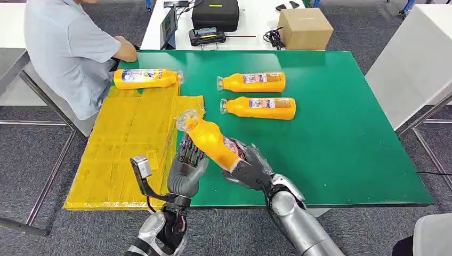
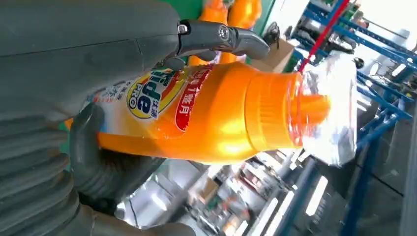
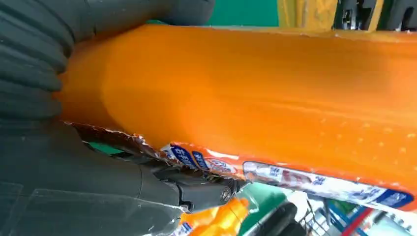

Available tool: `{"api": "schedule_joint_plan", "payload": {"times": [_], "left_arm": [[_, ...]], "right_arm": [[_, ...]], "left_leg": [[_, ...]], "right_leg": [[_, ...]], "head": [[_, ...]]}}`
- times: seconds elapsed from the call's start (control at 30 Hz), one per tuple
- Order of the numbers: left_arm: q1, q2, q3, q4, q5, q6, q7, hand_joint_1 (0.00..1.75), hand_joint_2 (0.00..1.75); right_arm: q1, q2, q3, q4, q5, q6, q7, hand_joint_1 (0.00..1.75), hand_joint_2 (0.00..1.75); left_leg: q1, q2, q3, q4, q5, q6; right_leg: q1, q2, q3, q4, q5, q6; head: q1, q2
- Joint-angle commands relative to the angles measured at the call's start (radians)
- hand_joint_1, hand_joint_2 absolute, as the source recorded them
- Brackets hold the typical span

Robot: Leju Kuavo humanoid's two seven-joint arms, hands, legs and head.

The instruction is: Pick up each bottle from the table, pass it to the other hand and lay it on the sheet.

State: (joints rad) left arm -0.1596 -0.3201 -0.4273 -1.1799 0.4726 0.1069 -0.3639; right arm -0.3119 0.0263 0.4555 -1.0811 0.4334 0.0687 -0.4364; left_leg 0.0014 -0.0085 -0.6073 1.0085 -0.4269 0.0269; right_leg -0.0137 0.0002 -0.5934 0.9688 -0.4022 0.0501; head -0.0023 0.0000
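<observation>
An orange bottle [image 1: 210,140] with a clear-wrapped cap is held tilted above the table's front edge, cap pointing up toward the sheet. My right hand [image 1: 250,165] grips its lower body, labelled side [image 3: 270,88] against the palm [image 3: 64,187]. My left hand [image 1: 186,168] meets it from the sheet side, open, its fingers reaching under the bottle [image 2: 216,118] near its shoulder. One more bottle [image 1: 145,78] lies on the yellow sheet [image 1: 128,144] at its far edge. Two others [image 1: 253,82] [image 1: 259,108] lie on the green table [image 1: 341,133].
A person [image 1: 69,48] in a light blue shirt sits at the table's far left corner, hand close to the sheet. Beyond the green table, a white table carries a cardboard box [image 1: 305,28], a black case [image 1: 215,13] and cables.
</observation>
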Motion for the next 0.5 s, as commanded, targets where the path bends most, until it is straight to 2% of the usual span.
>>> {"api": "schedule_joint_plan", "payload": {"times": [0.03, 0.1, 0.17, 0.27, 0.33, 0.5], "left_arm": [[-0.036, 0.035, -0.066, 0.064, -0.025, 0.020, 0.000, 0.00, 1.75], [-0.044, 0.021, -0.066, 0.094, -0.047, 0.057, 0.012, 0.00, 1.75], [-0.084, 0.002, -0.084, 0.227, -0.071, 0.125, 0.144, 0.00, 1.75], [-0.134, -0.021, -0.055, 0.375, -0.028, 0.095, 0.090, 0.00, 1.75], [-0.154, -0.029, -0.042, 0.409, -0.058, 0.161, 0.027, 0.00, 1.75], [-0.173, -0.029, -0.019, 0.416, -0.038, 0.174, 0.036, 0.00, 1.75]], "right_arm": [[-0.058, 0.006, 0.057, 0.125, -0.001, 0.007, 0.001, 1.75, 1.75], [-0.057, 0.005, 0.066, 0.122, 0.005, 0.006, 0.006, 1.75, 1.75], [-0.057, 0.016, 0.084, 0.127, 0.019, -0.007, 0.009, 1.75, 1.75], [-0.064, 0.024, 0.116, 0.110, 0.026, -0.021, 0.014, 1.75, 1.75], [-0.054, 0.018, 0.137, 0.082, 0.041, -0.042, 0.032, 1.75, 1.75], [-0.041, 0.001, 0.177, 0.053, 0.060, -0.071, 0.047, 1.75, 1.75]], "left_leg": [[0.000, 0.002, 0.003, -0.001, -0.001, -0.001], [0.000, 0.003, 0.006, -0.001, -0.002, -0.002], [0.000, 0.001, 0.003, -0.001, -0.001, -0.001], [0.000, 0.001, 0.004, -0.001, -0.001, -0.001], [0.000, 0.001, 0.005, -0.001, -0.001, -0.001], [0.000, 0.002, 0.004, 0.000, -0.002, -0.001]], "right_leg": [[0.000, 0.001, 0.003, 0.000, -0.001, -0.001], [0.001, 0.002, 0.006, -0.001, -0.002, -0.003], [0.000, 0.000, 0.003, -0.001, -0.001, -0.001], [0.000, 0.000, 0.004, -0.001, -0.001, -0.002], [0.000, 0.000, 0.004, 0.000, -0.001, -0.002], [0.000, -0.001, 0.003, 0.000, -0.002, -0.002]], "head": [[0.000, 0.000], [0.000, 0.000], [0.000, 0.000], [0.000, 0.000], [0.000, 0.000], [0.000, 0.000]]}}
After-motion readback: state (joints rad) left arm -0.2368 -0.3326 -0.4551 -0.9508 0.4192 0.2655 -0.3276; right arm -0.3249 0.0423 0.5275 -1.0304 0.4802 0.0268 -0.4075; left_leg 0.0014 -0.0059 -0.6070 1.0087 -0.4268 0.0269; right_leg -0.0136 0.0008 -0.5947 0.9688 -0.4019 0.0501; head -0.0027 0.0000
